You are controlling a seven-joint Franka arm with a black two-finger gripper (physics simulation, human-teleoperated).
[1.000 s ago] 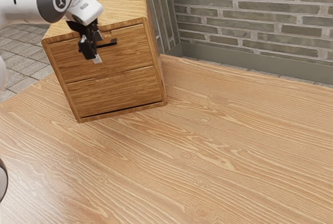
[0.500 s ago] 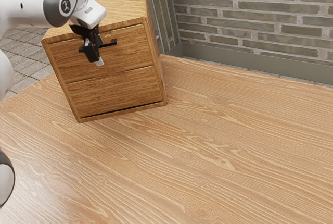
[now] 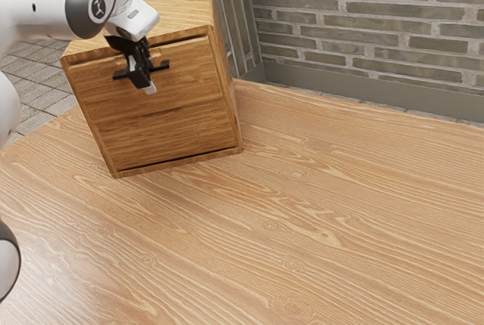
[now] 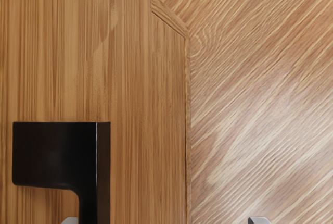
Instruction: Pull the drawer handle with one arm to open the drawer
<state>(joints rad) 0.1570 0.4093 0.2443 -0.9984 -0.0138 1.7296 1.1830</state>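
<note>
"Looking at the claw (image 3: 141,75), was it clamped on the handle (image 3: 160,63)?"

"No. It hung against the front of the top drawer (image 3: 185,75). In the wrist view its fingertips (image 4: 255,220) stood wide apart, one just beside the handle's post and the other well clear over bare wood. So it was open, with the post between them."

"Why sit like that?"

"Likely it straddled the post so that closing would pinch it from two sides. A pull without that squeeze would risk sliding off the smooth black bar."

"And the drawer?"

"It sat high in the cabinet (image 3: 174,4), which stood on the table (image 3: 325,212) at the exterior view's left. Its front stood slightly out from the lower one, with a dark gap along its top edge, so it had slid out a little. The pull was judged barely begun."
</note>
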